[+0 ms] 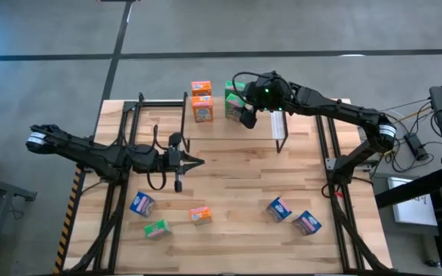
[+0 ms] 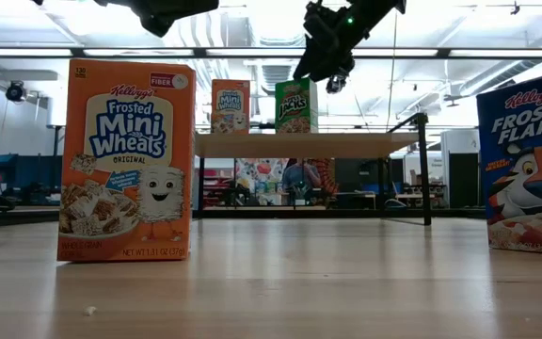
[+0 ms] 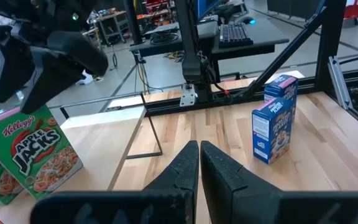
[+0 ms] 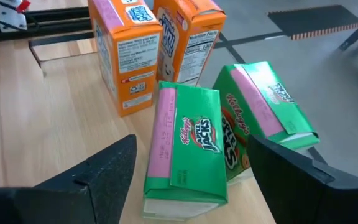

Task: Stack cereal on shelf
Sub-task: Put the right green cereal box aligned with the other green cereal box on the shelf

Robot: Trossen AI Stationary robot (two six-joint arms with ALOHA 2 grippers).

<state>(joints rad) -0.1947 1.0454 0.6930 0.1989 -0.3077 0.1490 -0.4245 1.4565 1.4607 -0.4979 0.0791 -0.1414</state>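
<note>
Cereal, nine mini boxes, listed by place. On the shelf point(image 1: 298, 126), far side of the table point(image 1: 236, 192): two orange boxes point(image 1: 202, 101) upright and close together, and just beside them two green boxes point(image 4: 185, 146), standing side by side and touching, the second one point(image 4: 266, 118) leaning a little. Right gripper point(image 1: 245, 115): hovering directly over the green pair, fingers point(image 4: 104, 177) spread wide, one on either side of the nearer green box, not touching it as far as can be seen. Left gripper point(image 1: 198, 162): over bare tabletop near the middle, fingers point(image 3: 182, 171) pressed together with nothing between them. Loose on the near half of the table: one blue box point(image 1: 141, 204) at the left, one green box point(image 1: 156, 228) near it, one orange box point(image 1: 199, 215) towards the centre, and two more blue boxes point(image 1: 280, 208) point(image 1: 307, 223) close together at the right. In the low view, the near orange box point(image 2: 125, 160) stands upright with its printed front facing outward, and one blue box point(image 2: 527, 174) shows at the edge.
</note>
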